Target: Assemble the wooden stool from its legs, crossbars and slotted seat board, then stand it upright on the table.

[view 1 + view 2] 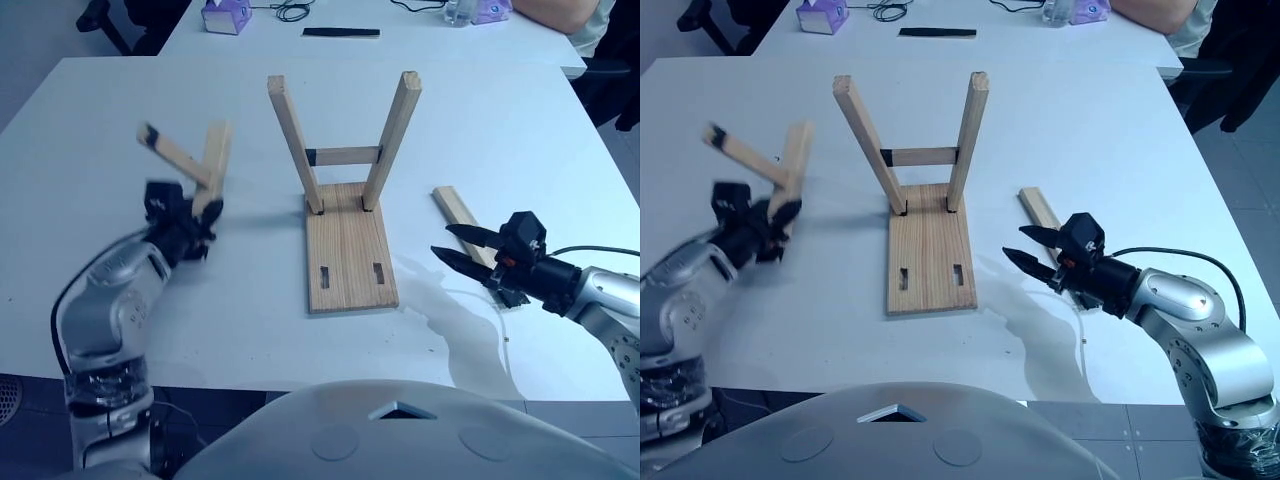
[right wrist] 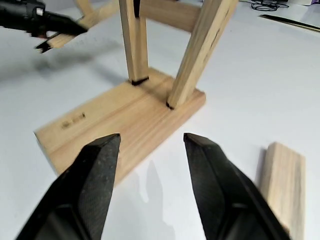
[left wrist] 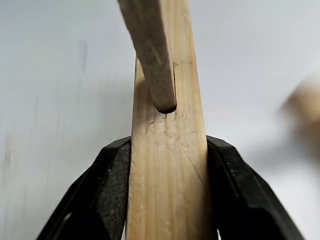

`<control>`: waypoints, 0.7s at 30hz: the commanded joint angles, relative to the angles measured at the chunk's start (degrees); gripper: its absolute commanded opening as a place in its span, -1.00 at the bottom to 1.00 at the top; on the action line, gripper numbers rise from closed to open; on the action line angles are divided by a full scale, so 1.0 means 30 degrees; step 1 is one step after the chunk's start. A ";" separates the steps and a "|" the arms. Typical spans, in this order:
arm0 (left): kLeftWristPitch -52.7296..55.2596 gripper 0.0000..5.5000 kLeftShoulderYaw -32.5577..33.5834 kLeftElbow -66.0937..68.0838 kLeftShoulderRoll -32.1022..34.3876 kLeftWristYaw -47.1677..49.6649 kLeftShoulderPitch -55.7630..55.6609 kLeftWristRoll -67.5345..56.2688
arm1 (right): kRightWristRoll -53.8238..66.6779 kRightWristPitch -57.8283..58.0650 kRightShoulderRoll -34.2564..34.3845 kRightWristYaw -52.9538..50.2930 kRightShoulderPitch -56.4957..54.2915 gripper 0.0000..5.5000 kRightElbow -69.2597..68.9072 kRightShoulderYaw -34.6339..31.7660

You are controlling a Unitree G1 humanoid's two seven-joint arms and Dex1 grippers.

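Observation:
The slotted seat board (image 1: 350,250) lies flat in the middle of the white table. Two legs (image 1: 295,140) (image 1: 392,135) stand in its far slots, joined by a crossbar (image 1: 345,155); the two near slots (image 1: 352,271) are empty. My left gripper (image 1: 205,212) is shut on another leg (image 3: 167,165), held above the table left of the board, with a second bar (image 1: 172,150) set into that leg. My right gripper (image 1: 442,240) hovers open to the right of the board, beside a loose wooden piece (image 1: 455,208) lying flat on the table.
Behind the table's far edge stands a second table with a purple box (image 1: 225,15), a black strip (image 1: 340,32) and cables. The near table edge (image 1: 300,385) runs close in front of both arms.

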 commanded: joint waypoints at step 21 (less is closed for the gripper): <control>-0.0176 -0.26 -0.0155 -0.7711 0.5892 -1.0289 -0.2855 -1.4030 | 1.6204 0.4679 -0.1969 -0.1336 -1.5099 0.27 0.1352 0.1278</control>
